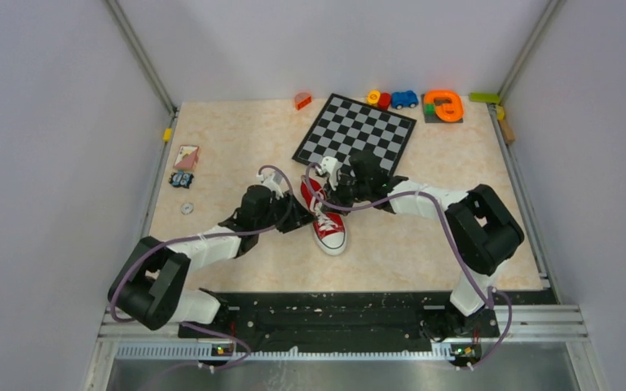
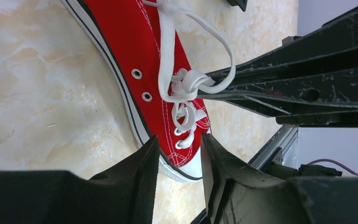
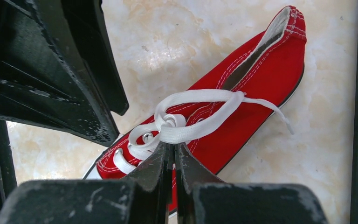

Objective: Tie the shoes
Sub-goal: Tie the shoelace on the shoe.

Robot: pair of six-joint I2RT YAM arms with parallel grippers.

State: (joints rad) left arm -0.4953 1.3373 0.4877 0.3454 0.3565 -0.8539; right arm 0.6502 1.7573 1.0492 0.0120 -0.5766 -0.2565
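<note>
Sneaker (image 1: 328,226) sits mid-frame in the top view on the marbled table (image 1: 228,147). White toe cap points to the bottom edge, heel points up toward the checkerboard (image 1: 355,130). It is just below the board's lower corner, not touching it.

Right gripper (image 3: 173,145): fingers pressed together, clamped on a white lace (image 3: 200,125) right above the eyelets. From the pinch the lace runs up-right as a long flat loop over the tongue. A loose end trails off the side of the shoe onto the table at the right of the right wrist frame. There is a small twist of lace just left of the pinch.

Left gripper (image 2: 179,136): fingers apart, with the toe end of the sneaker showing in the gap, at bottom centre of the left wrist frame. Tips sit either side of the front eyelets. Can't tell from this angle whether the pads touch the canvas or any lace, and nothing is visibly pinched.

In the top view both arms meet over the shoe, left from lower left and right from the right.

Toys along the top edge: blue car (image 1: 404,98), orange block (image 1: 444,105). These are well away from the shoe.
</note>
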